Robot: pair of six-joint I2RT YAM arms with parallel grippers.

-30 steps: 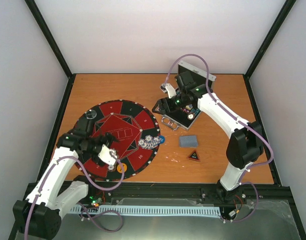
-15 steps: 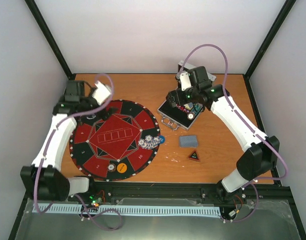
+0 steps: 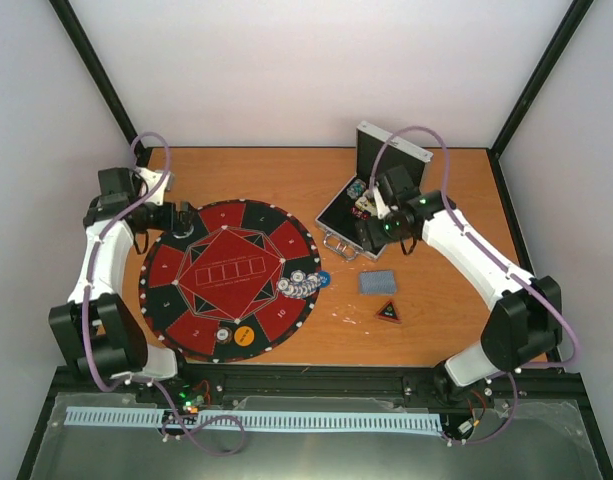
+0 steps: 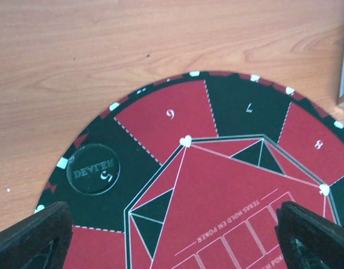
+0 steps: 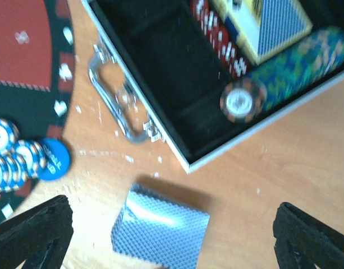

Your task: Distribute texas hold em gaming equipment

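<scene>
Grey-blue-backed playing cards [image 5: 160,227] lay between the silver aluminium case [image 5: 160,78] and the counter's near edge, under the spread, empty right gripper [image 5: 172,235]. The left gripper [image 4: 172,238] gaped empty over the round red-and-black mat [image 4: 216,185].

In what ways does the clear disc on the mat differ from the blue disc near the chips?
The clear disc is see-through, showing the dark mat beneath it; the blue disc is solid blue. The clear disc lies alone on a black field of the mat; the blue disc lies at the mat's rim, against a row of chips. Both are round and lie flat.
</scene>
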